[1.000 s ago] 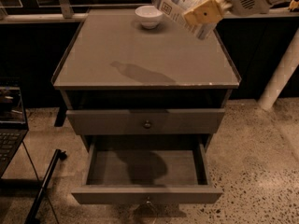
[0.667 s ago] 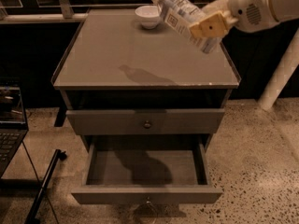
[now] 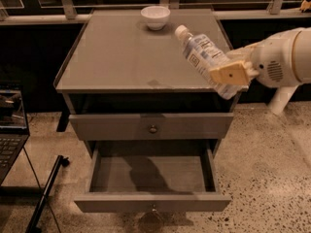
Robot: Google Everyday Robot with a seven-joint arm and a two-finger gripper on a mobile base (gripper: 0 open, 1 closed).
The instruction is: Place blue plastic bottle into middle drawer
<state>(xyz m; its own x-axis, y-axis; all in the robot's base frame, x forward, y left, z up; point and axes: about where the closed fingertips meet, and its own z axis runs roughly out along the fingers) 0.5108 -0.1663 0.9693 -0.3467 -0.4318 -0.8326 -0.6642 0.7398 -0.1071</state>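
The blue plastic bottle [image 3: 204, 56] is pale and translucent with a white cap and a blue-and-white label. It is tilted, cap up and to the left, and held in the air over the right front part of the cabinet top. My gripper [image 3: 229, 74] is shut on its lower body, with a tan finger [image 3: 228, 74] across the front. The white arm reaches in from the right. The middle drawer [image 3: 151, 202] is pulled open below and is empty inside; its knob shows at the front edge.
A white bowl [image 3: 155, 17] stands at the back of the grey cabinet top [image 3: 116, 57]. The upper drawer [image 3: 151, 126] is shut. A laptop [image 3: 9, 125] sits at the left, and a black rod [image 3: 46, 193] leans on the speckled floor.
The arm has carried the bottle down and forward, from over the back of the cabinet top toward its right front edge. The view of the cabinet is unchanged.
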